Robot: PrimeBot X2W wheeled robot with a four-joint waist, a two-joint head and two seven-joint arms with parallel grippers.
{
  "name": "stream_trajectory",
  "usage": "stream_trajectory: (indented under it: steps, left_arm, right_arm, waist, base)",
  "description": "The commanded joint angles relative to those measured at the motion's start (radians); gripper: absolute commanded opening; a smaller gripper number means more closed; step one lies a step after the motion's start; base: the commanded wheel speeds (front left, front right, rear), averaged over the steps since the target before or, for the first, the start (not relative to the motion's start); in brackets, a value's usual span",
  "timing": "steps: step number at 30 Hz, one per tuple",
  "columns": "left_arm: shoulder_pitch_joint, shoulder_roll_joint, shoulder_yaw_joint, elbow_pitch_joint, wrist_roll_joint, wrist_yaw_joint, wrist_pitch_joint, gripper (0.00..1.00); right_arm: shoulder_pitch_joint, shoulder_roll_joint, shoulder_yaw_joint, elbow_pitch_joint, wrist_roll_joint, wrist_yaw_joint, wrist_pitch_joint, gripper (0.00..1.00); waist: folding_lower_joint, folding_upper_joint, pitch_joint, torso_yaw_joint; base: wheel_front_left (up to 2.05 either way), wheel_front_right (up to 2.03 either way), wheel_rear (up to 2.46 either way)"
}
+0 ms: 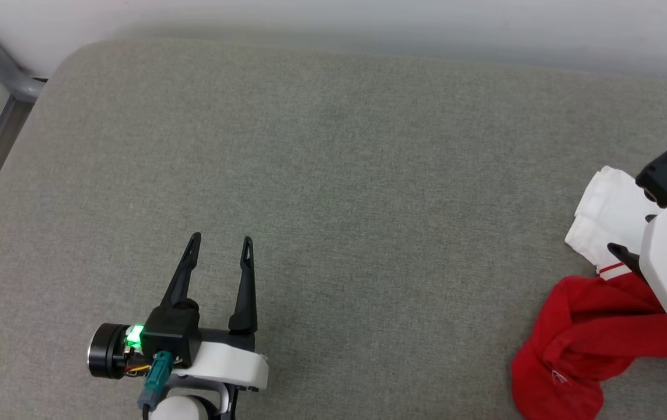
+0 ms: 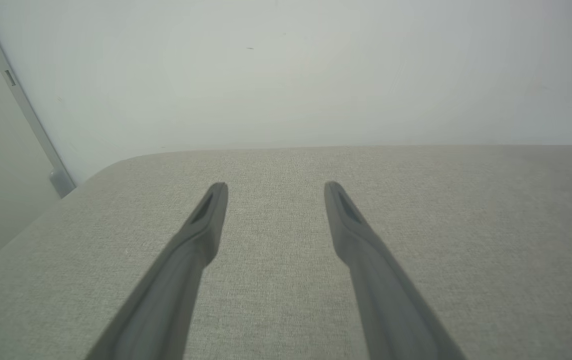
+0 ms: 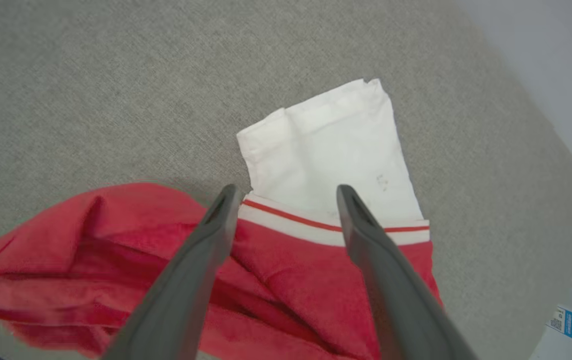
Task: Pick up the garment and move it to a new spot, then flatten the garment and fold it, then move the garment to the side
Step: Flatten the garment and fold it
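Right tool (image 3: 288, 192) hangs released above the garment (image 3: 311, 270), fingers (image 3: 366, 235) straddling its striped sleeve seam; it lies crumpled on the grey cushion (image 1: 333, 175); best lower, pinching gathered fabric; left tool (image 1: 219, 239) released, well apart from the garment.

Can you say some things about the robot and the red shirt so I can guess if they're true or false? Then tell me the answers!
1. The shirt is red with a white sleeve. True.
2. The shirt lies neatly folded in the middle of the gray cushion. False: it lies crumpled near the cushion's right side.
3. The left gripper is open and holds nothing. True.
4. The right gripper is squeezed shut on the sleeve. False: it is open, over the striped seam.
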Motion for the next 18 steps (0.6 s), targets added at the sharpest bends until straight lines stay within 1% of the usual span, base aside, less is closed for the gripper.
stream_trajectory:
  steps: [1, 7, 12, 13, 14, 15, 16, 18]
  left_arm:
    - [-0.017, -0.001, -0.005, -0.005, -0.004, 0.004, -0.002, 1.0]
    - [-0.055, -0.001, -0.028, -0.008, -0.02, 0.018, -0.002, 1.0]
    - [-0.07, -0.001, -0.041, -0.003, -0.026, 0.027, -0.002, 1.0]
    - [-0.068, -0.002, -0.04, -0.001, -0.027, 0.032, -0.002, 1.0]
    - [-0.065, -0.002, -0.038, 0.0, -0.027, 0.035, -0.002, 1.0]
    - [-0.06, -0.001, -0.034, 0.001, -0.025, 0.036, -0.002, 1.0]
    - [-0.054, -0.001, -0.031, 0.003, -0.024, 0.037, -0.002, 1.0]
    - [-0.045, -0.001, -0.024, 0.007, -0.022, 0.038, -0.002, 1.0]
  right_arm:
    - [-0.028, -0.005, 0.018, 0.021, -0.007, -0.001, 0.002, 1.0]
    - [-0.131, 0.026, 0.158, 0.204, -0.022, -0.001, -0.039, 1.0]
    - [-0.134, 0.052, 0.271, 0.339, 0.016, -0.001, -0.082, 1.0]
    - [-0.124, 0.056, 0.306, 0.374, 0.047, -0.001, -0.103, 1.0]
    - [-0.126, 0.059, 0.312, 0.388, 0.061, -0.001, -0.124, 0.85]
    - [-0.132, 0.061, 0.311, 0.401, 0.073, -0.001, -0.15, 0.27]
    - [-0.141, 0.061, 0.31, 0.408, 0.084, -0.001, -0.18, 0.0]
    - [-0.168, 0.053, 0.299, 0.419, 0.094, -0.001, -0.252, 0.0]
  waist:
    - [-0.0001, 0.0, 0.028, 0.019]
    - [-0.0001, 0.0, 0.086, 0.051]
    - [-0.0001, 0.0, 0.106, 0.065]
    - [-0.0001, 0.0, 0.105, 0.063]
    - [-0.0001, 0.0, 0.102, 0.06]
    - [-0.0001, 0.0, 0.097, 0.055]
    - [-0.0001, 0.0, 0.092, 0.049]
    - [-0.0001, 0.0, 0.079, 0.038]
  base:
    - [0.0, 0.0, 0.0]
    - [0.0, 0.0, 0.0]
    - [0.0, 0.0, 0.0]
    - [0.0, 0.0, 0.0]
    - [0.0, 0.0, 0.0]
    - [0.0, 0.0, 0.0]
    - [0.0, 0.0, 0.0]
    - [0.0, 0.0, 0.0]
